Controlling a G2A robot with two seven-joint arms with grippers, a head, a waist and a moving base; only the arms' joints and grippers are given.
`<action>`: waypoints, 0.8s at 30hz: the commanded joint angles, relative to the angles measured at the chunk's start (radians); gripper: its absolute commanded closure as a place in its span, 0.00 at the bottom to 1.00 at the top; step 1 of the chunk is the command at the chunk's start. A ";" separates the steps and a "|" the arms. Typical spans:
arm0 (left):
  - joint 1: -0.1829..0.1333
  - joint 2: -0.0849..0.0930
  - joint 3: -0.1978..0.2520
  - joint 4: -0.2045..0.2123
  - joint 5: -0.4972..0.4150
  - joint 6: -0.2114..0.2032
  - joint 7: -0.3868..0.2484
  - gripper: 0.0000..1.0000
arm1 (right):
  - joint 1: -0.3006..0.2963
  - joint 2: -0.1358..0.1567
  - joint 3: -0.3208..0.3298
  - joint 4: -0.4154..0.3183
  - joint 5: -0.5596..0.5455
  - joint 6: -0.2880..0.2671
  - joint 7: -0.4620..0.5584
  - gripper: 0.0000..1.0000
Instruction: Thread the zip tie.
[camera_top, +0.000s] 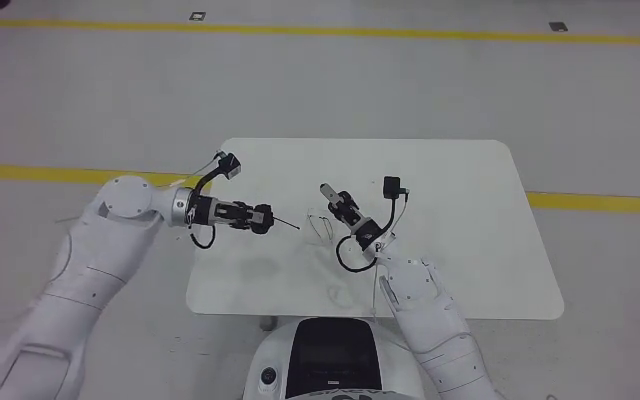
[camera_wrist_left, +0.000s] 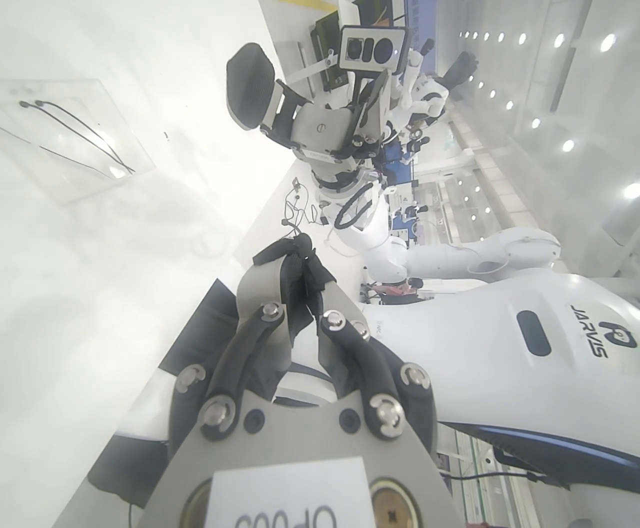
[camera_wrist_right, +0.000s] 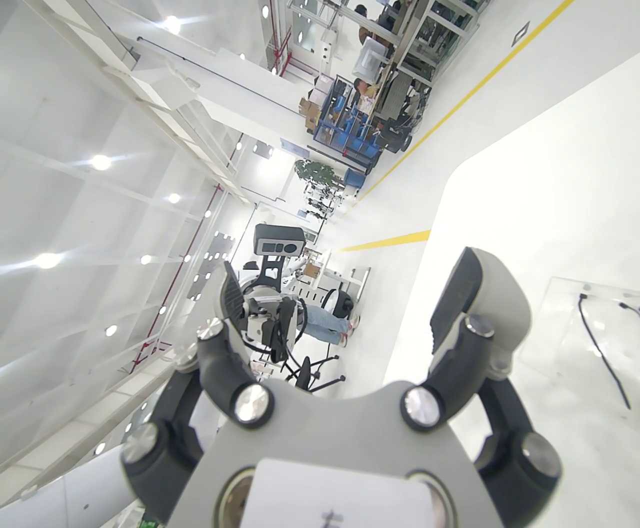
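One zip tie (camera_top: 286, 223) in left pincer (camera_top: 270, 218), right pincer (camera_wrist_right: 350, 285) agape

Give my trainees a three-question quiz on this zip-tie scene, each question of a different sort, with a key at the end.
1. True or false: the clear sheet carrying the spare ties lies on the floor.
2. Which hand grips the black zip tie? A) left hand B) right hand C) neither
3. Fill in: the right hand is ____ and holds nothing.
Key: 1 false, it lies on the white table; 2 A; 3 open.
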 joint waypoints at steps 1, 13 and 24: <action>0.008 -0.003 0.006 0.021 -0.009 0.000 0.026 1.00 | 0.000 0.000 0.000 0.000 0.000 0.000 0.000 0.00; -0.061 -0.086 0.084 0.265 -0.237 0.000 -0.024 1.00 | 0.078 0.016 -0.068 0.079 -0.017 0.022 0.225 0.00; -0.092 -0.110 0.100 0.342 -0.241 0.000 -0.024 1.00 | 0.102 0.015 -0.077 0.102 0.053 0.005 0.238 0.00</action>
